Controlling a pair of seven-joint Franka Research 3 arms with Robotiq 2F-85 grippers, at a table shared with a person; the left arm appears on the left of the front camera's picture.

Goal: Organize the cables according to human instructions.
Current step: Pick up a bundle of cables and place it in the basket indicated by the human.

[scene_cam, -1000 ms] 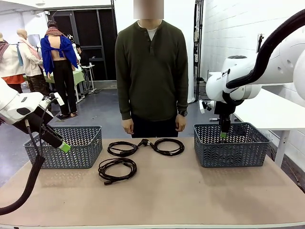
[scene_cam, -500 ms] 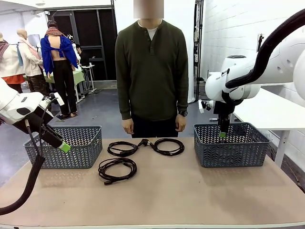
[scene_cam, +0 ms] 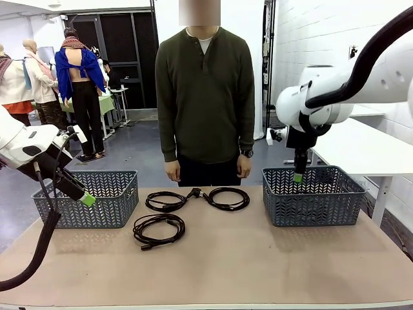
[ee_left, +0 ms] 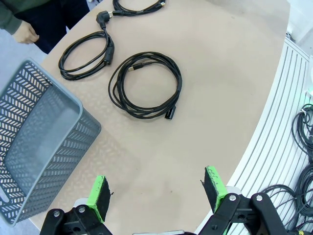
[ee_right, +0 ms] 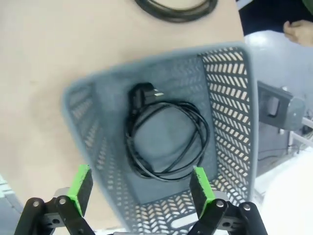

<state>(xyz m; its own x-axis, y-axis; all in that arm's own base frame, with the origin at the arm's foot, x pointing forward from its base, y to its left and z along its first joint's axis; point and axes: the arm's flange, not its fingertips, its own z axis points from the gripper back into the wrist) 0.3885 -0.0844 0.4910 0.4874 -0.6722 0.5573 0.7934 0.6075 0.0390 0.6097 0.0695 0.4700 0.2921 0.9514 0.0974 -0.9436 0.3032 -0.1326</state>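
Three coiled black cables lie on the tan table: one near the middle (scene_cam: 159, 230), one behind it (scene_cam: 166, 201), and one at the far centre (scene_cam: 227, 198). A further coiled cable (ee_right: 164, 134) rests on the floor of the right grey basket (ee_right: 230, 112). My right gripper (scene_cam: 297, 177) hangs open just above that basket (scene_cam: 310, 206), holding nothing (ee_right: 140, 183). Beside the left grey basket (scene_cam: 103, 210) my left gripper (scene_cam: 87, 199) is open and empty (ee_left: 156, 188), looking down at the nearest coil (ee_left: 145, 85).
A person stands at the far side of the table with both hands down, one hand (ee_right: 298, 32) near the right basket. The left basket (ee_left: 39, 142) has nothing in it. More cords lie coiled beyond the table's edge (ee_left: 301, 132).
My right gripper has risen a little above the right basket and shifted slightly left. The left arm and the cables have not moved.
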